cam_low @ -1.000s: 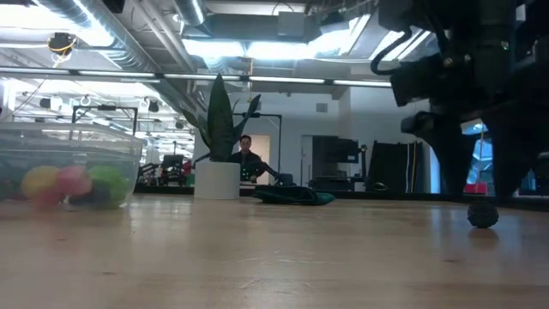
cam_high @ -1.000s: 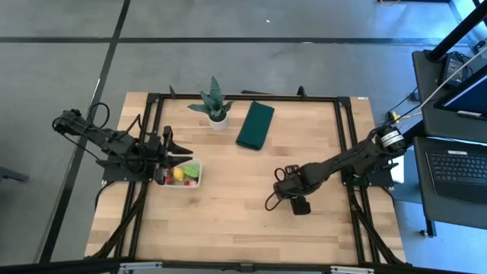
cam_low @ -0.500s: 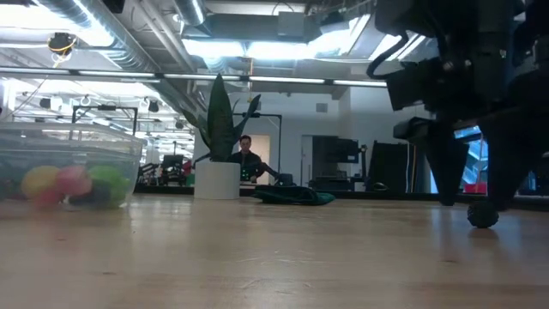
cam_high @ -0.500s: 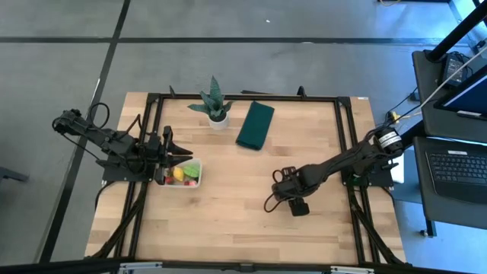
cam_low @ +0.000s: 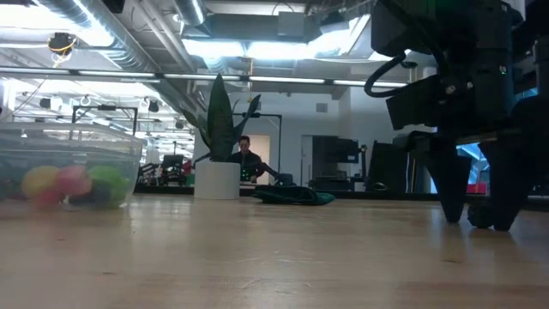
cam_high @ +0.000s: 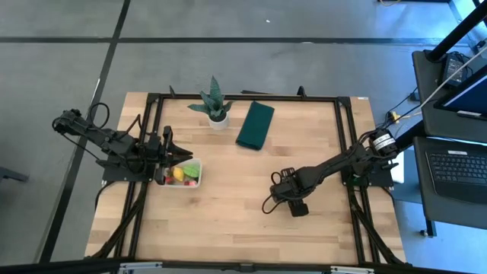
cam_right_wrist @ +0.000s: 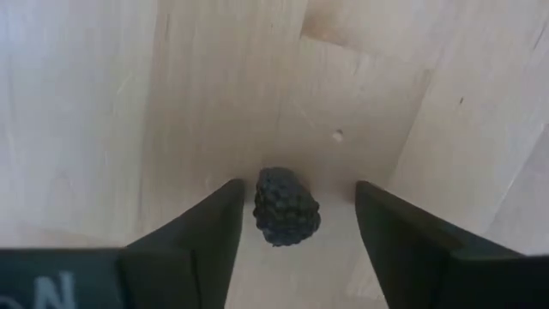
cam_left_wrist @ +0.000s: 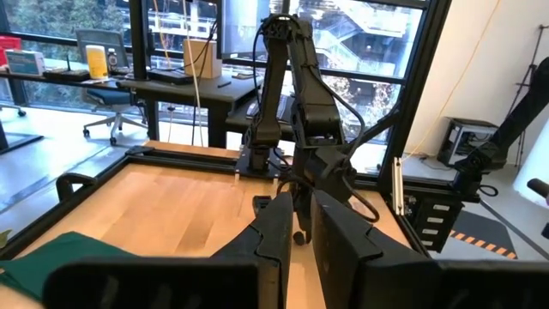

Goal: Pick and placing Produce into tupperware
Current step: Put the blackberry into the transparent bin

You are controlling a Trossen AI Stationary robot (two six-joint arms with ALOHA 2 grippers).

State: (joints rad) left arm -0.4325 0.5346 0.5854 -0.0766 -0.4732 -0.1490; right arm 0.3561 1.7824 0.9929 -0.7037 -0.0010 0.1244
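Dark berry [cam_right_wrist: 286, 206] between right jaws [cam_right_wrist: 292, 230], half hidden in low view

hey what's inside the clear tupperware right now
The tupperware holds several produce pieces: a yellow one, a red or pink one, a green one and something dark. Anything beneath them is hidden, and the left gripper covers part of its rim from above.

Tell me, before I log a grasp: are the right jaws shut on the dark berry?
Open. The right gripper straddles the dark berry, gaps showing on both sides.
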